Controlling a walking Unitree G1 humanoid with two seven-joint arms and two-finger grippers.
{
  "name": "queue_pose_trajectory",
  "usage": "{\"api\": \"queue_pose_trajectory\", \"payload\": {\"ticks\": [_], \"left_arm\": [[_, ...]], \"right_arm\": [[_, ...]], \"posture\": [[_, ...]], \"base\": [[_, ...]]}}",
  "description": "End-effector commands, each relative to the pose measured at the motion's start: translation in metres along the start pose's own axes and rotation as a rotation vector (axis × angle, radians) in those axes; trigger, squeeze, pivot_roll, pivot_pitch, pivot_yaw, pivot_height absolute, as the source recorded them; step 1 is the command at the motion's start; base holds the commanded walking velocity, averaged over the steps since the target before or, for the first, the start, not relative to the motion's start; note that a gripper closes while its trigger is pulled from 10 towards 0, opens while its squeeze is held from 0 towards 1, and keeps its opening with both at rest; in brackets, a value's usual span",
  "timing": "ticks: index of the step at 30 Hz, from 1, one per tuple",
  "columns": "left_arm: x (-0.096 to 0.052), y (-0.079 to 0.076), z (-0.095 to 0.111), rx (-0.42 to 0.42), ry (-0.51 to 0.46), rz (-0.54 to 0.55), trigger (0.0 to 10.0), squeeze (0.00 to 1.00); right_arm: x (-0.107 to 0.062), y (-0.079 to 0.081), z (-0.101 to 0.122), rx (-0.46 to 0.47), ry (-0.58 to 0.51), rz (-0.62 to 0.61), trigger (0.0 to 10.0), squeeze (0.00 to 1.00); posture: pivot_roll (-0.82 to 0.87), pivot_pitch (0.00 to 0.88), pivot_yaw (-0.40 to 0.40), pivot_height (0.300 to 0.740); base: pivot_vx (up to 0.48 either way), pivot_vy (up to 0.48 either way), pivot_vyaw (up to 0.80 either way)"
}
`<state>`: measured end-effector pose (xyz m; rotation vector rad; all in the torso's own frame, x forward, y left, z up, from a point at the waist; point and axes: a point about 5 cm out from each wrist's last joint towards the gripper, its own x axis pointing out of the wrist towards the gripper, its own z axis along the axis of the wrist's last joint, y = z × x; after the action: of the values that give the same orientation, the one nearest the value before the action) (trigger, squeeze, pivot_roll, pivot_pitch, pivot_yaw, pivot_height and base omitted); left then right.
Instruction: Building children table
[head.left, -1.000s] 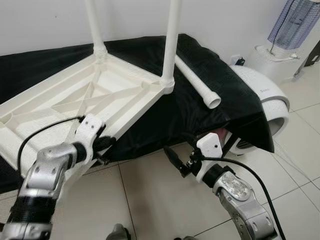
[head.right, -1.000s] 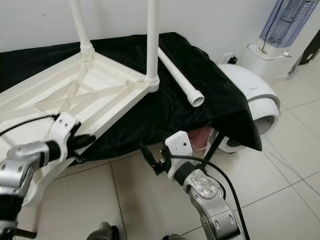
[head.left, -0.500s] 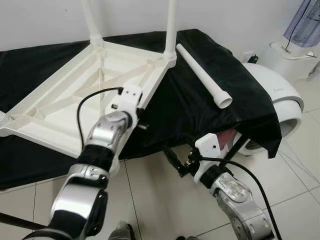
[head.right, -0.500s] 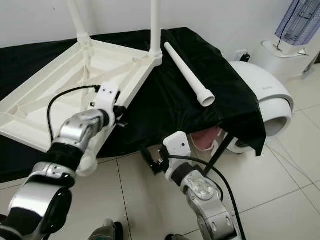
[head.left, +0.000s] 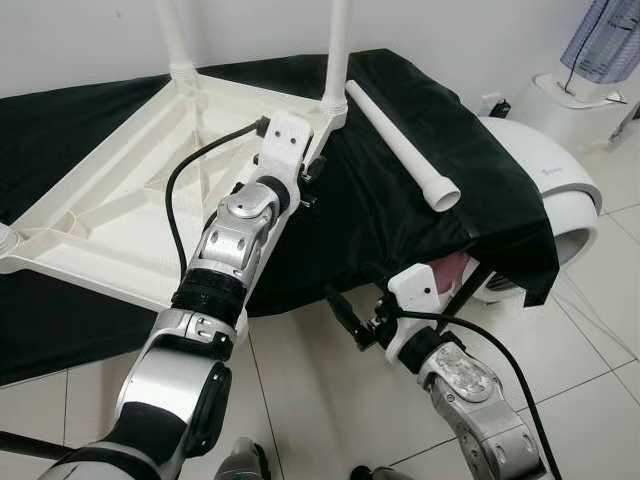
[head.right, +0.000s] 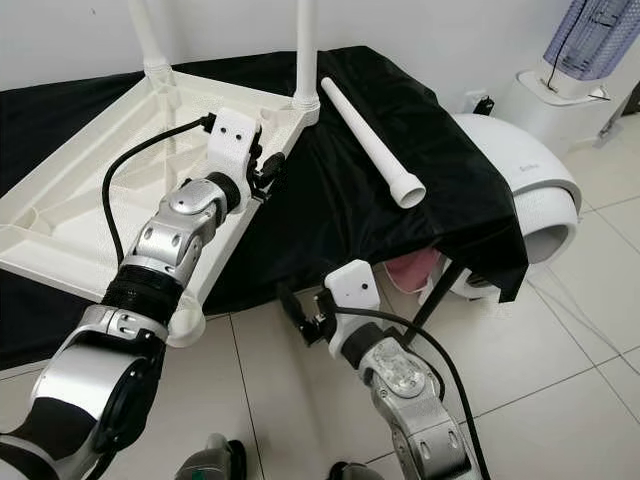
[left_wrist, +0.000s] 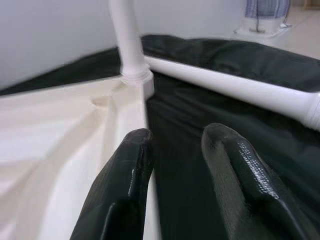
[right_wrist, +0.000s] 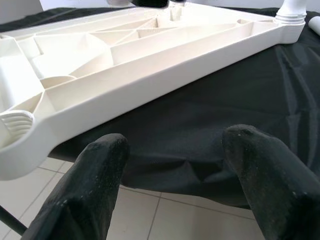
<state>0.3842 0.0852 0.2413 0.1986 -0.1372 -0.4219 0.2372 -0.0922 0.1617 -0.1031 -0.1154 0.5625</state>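
A white plastic table top (head.left: 100, 200) lies upside down on a black cloth (head.left: 380, 220). Two white legs (head.left: 337, 50) stand upright in its far corners. A third, loose leg (head.left: 400, 140) rests on the cloth to the right, flared end toward me. My left gripper (head.left: 310, 185) reaches over the table's right edge, close to the nearer fitted leg (left_wrist: 127, 45); it is open and holds nothing. My right gripper (head.left: 345, 320) hovers a little above table-top height in front of the cloth's hanging edge, with its fingers (right_wrist: 95, 170) spread wide and nothing between them.
A rounded white appliance (head.left: 545, 170) stands on the tiled floor at the right, and a tall white-and-blue device (head.left: 600, 50) behind it. Something pink (head.left: 450, 270) shows under the cloth's right corner. A white wall runs behind the table.
My left arm has stretched forward from the table's near edge to its right side by the fitted leg. The camera view shifted. The right arm stayed put.
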Motion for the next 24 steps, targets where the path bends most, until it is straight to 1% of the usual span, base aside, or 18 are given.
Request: {"api": "queue_pose_trajectory", "payload": {"ticks": [1, 3, 4, 5, 6, 7, 8, 9, 11, 12, 13, 14, 16, 17, 18, 21, 23, 24], "left_arm": [[-0.007, 0.007, -0.004, 0.047, 0.004, 0.004, 10.0, 0.00], [-0.018, 0.015, -0.009, 0.083, 0.026, -0.023, 10.0, 0.00], [-0.033, 0.026, -0.018, 0.123, 0.052, -0.041, 10.0, 0.00], [-0.033, 0.026, -0.018, 0.123, 0.052, -0.041, 10.0, 0.00], [-0.047, 0.034, -0.024, 0.143, 0.075, -0.061, 10.0, 0.00], [-0.047, 0.034, -0.024, 0.143, 0.075, -0.061, 10.0, 0.00], [-0.072, 0.046, -0.032, 0.183, 0.117, -0.081, 10.0, 0.00], [-0.072, 0.046, -0.032, 0.183, 0.117, -0.081, 10.0, 0.00], [-0.114, 0.060, -0.042, 0.246, 0.197, -0.122, 10.0, 0.00], [-0.114, 0.060, -0.042, 0.246, 0.197, -0.122, 10.0, 0.00], [-0.133, 0.064, -0.046, 0.275, 0.240, -0.150, 10.0, 0.00], [-0.133, 0.064, -0.046, 0.275, 0.240, -0.150, 10.0, 0.00], [-0.172, 0.069, -0.053, 0.319, 0.340, -0.228, 10.0, 0.00], [-0.172, 0.069, -0.053, 0.319, 0.340, -0.228, 10.0, 0.00], [-0.189, 0.074, -0.054, 0.325, 0.379, -0.261, 10.0, 0.00], [-0.201, 0.077, -0.052, 0.326, 0.404, -0.286, 10.0, 0.00], [-0.230, 0.081, -0.043, 0.294, 0.454, -0.398, 10.0, 0.00], [-0.230, 0.081, -0.043, 0.294, 0.454, -0.398, 10.0, 0.00]], "right_arm": [[-0.002, 0.000, 0.001, -0.001, 0.002, -0.002, 10.0, 0.00], [-0.001, 0.000, 0.001, -0.007, 0.000, 0.000, 10.0, 0.00], [-0.001, 0.000, 0.002, -0.025, -0.002, 0.006, 10.0, 0.00], [-0.001, 0.000, 0.002, -0.025, -0.002, 0.006, 10.0, 0.00], [0.000, 0.000, 0.002, -0.042, -0.005, 0.012, 10.0, 0.00], [0.000, 0.000, 0.002, -0.042, -0.005, 0.012, 10.0, 0.00], [0.005, 0.001, 0.005, -0.057, -0.017, 0.025, 10.0, 0.00], [0.005, 0.001, 0.005, -0.057, -0.017, 0.025, 10.0, 0.00], [0.015, 0.006, 0.010, -0.078, -0.046, 0.060, 10.0, 0.00], [0.015, 0.006, 0.010, -0.078, -0.046, 0.060, 10.0, 0.00], [0.021, 0.009, 0.013, -0.087, -0.058, 0.079, 10.0, 0.00], [0.021, 0.009, 0.013, -0.087, -0.058, 0.079, 10.0, 0.00], [0.033, 0.015, 0.016, -0.119, -0.081, 0.133, 10.0, 0.00], [0.033, 0.015, 0.016, -0.119, -0.081, 0.133, 10.0, 0.00], [0.038, 0.019, 0.017, -0.140, -0.088, 0.162, 10.0, 0.00], [0.041, 0.022, 0.017, -0.154, -0.093, 0.180, 10.0, 0.00], [0.045, 0.025, 0.019, -0.151, -0.101, 0.205, 10.0, 0.00], [0.045, 0.025, 0.019, -0.151, -0.101, 0.205, 10.0, 0.00]], "posture": [[0.04, 0.122, -0.005, 0.740], [0.03, 0.123, -0.003, 0.740], [0.03, 0.122, -0.001, 0.740], [0.03, 0.122, -0.001, 0.740], [0.04, 0.121, -0.004, 0.740], [0.04, 0.121, -0.004, 0.740], [0.05, 0.117, -0.012, 0.740], [0.05, 0.117, -0.012, 0.740], [0.07, 0.110, -0.029, 0.740], [0.07, 0.110, -0.029, 0.740], [0.07, 0.110, -0.029, 0.740], [0.07, 0.110, -0.029, 0.740], [0.10, 0.106, -0.044, 0.740], [0.10, 0.106, -0.044, 0.740], [0.11, 0.104, -0.052, 0.740], [0.12, 0.100, -0.060, 0.740], [0.14, 0.096, -0.074, 0.740], [0.14, 0.096, -0.074, 0.740]], "base": [[0.000, 0.000, 0.00], [0.000, 0.000, 0.00], [0.000, 0.000, 0.00], [0.000, 0.000, 0.00], [0.000, 0.000, 0.00], [0.000, 0.000, 0.00], [0.000, 0.000, 0.00], [0.000, 0.000, 0.00], [0.000, 0.000, 0.00], [0.000, 0.000, 0.00], [0.000, 0.000, 0.00], [0.000, 0.000, 0.00], [0.000, 0.000, 0.00], [0.000, 0.000, 0.00], [0.000, 0.000, 0.00], [0.000, 0.000, 0.00], [0.000, 0.000, 0.00], [0.000, 0.000, 0.00]]}}
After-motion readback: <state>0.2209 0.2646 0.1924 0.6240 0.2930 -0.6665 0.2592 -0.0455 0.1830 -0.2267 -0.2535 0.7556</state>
